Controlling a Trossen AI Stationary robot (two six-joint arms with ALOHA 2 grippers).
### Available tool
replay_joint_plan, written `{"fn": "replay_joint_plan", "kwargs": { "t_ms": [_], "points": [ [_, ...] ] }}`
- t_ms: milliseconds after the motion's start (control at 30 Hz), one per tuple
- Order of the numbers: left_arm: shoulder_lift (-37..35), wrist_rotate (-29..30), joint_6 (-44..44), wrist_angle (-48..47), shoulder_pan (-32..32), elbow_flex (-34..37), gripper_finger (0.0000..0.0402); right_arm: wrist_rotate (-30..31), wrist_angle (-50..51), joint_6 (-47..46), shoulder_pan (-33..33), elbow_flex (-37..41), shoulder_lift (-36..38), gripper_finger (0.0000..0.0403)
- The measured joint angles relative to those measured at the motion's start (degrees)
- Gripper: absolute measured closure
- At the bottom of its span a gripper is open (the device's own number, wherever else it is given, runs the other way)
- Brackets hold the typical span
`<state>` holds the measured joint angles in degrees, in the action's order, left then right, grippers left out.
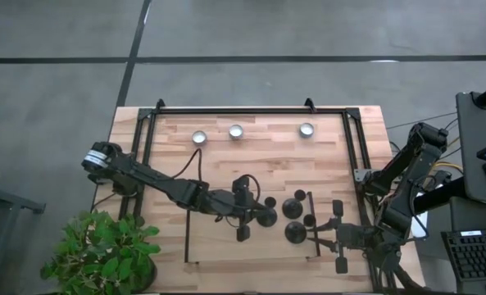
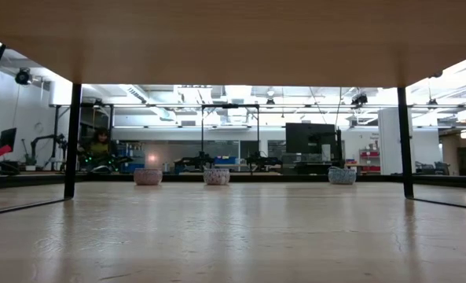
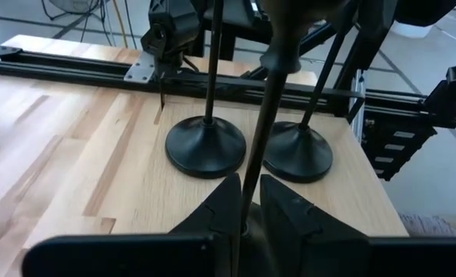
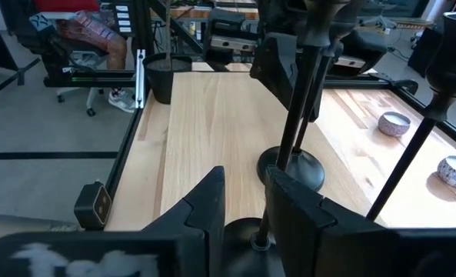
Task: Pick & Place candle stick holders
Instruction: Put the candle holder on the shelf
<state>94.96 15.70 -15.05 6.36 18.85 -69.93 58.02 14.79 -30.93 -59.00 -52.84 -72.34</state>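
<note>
The big worry we're having here is a topple. Three candle stick holders are sitting bunched on the raised wooden shelf, right of centre, and they're tall and skinny on small round bases, so a sideways nudge from either arm could be knocking one into its neighbour.

Our left gripper (image 3: 247,201) is sitting low around the stem of the left holder (image 1: 265,216). Its fingers are looking narrow with the stem running up between them, but we can't tell if they're actually pinching it or just bracketing it. In the left wrist view the other two bases are sitting just beyond, side by side and nearly touching.

Our right gripper (image 4: 245,201) is doing the same on the front right holder (image 1: 295,232): stem between fairly close fingers, contact not clear. The back holder (image 1: 293,208) is standing free between the two arms.

If both arms are lifting at once this close together, they could be clipping each other. Three tealights (image 1: 236,131) are waiting well apart along the far side.
</note>
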Motion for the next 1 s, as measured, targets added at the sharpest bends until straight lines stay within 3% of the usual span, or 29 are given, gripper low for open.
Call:
{"fn": "replay_joint_plan", "kwargs": {
  "t_ms": [333, 700, 1000],
  "points": [
    [0.00, -2.05, 1.09, 2.83, -0.02, 0.00, 0.0395, 0.00, 0.00, 0.01, -0.02, 0.02, 0.00, 0.0314],
    [0.68, -2.71, 3.01, 6.65, -0.11, 0.00, 0.0399, 0.01, 0.00, 0.02, -0.01, 0.04, 0.00, 0.0333],
    [3.73, -2.75, 3.50, 9.33, -0.17, 0.00, 0.0401, 0.01, 0.00, -0.02, -0.02, 0.04, 0.00, 0.0323]
  ]
}}
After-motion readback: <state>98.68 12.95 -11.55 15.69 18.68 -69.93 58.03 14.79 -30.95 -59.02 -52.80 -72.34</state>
